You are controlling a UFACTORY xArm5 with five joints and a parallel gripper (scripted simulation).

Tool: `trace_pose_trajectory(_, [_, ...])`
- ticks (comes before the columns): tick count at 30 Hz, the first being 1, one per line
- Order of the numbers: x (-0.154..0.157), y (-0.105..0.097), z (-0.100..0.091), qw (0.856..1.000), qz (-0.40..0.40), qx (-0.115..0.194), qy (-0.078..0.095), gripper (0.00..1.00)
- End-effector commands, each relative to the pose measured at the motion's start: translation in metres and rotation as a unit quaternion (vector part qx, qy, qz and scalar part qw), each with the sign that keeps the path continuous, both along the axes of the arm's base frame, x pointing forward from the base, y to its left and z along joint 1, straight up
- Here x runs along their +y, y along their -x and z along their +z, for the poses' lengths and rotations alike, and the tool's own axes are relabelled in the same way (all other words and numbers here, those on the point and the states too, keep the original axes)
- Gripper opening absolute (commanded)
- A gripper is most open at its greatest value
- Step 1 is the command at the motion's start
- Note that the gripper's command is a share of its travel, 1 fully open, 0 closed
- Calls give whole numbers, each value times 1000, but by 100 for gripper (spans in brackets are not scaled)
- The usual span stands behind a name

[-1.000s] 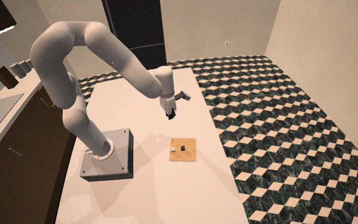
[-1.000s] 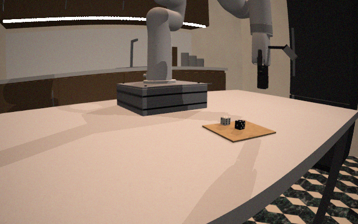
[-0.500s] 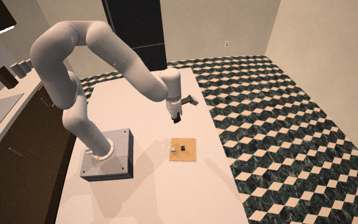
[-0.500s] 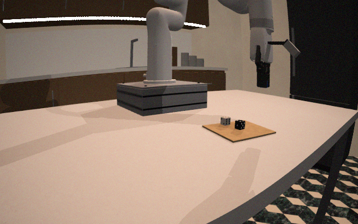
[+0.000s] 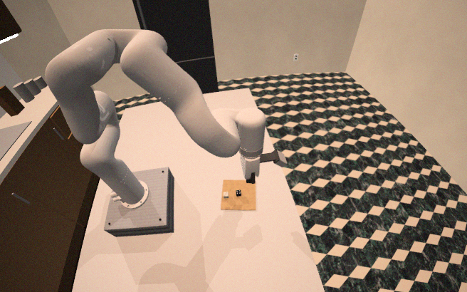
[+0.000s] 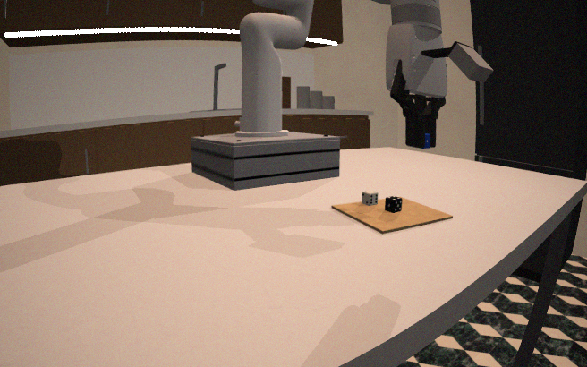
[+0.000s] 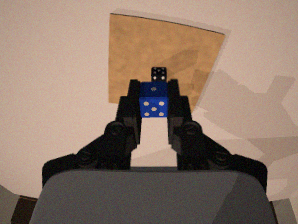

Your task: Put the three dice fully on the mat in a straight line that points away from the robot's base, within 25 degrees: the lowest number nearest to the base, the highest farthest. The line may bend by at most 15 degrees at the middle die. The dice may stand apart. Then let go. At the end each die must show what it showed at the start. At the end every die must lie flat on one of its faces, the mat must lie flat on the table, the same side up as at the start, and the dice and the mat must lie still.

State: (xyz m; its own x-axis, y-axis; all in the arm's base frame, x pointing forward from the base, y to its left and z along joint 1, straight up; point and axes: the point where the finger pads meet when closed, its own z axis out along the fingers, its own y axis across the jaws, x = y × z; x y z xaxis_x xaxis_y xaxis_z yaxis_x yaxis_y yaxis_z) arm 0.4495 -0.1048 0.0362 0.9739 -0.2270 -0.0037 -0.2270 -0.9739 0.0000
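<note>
A tan mat lies flat on the table, right of the robot's base. On it sit a white die nearest the base and a black die next to it. Both also show in the exterior view, the white die left of the black die on the mat. My gripper is shut on a blue die showing five white pips. It hangs in the air above the mat's far side. In the wrist view the black die lies just beyond the fingertips; the white die is hidden.
The table's right edge runs close beside the mat, with checkered floor below. A kitchen counter with several canisters stands behind the base.
</note>
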Motion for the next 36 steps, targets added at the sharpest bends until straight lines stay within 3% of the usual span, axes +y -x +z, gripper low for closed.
trace_pose_trajectory(1, [-6,-4,1,1000,-5,-1,0,15])
trace_pose_trajectory(16, [-6,-4,-5,1000,-5,-1,0,15])
trace_pose_trajectory(30, [-6,-4,-63,1000,-5,-1,0,15])
trace_pose_trajectory(36, [-6,-4,-80,1000,-5,-1,0,15])
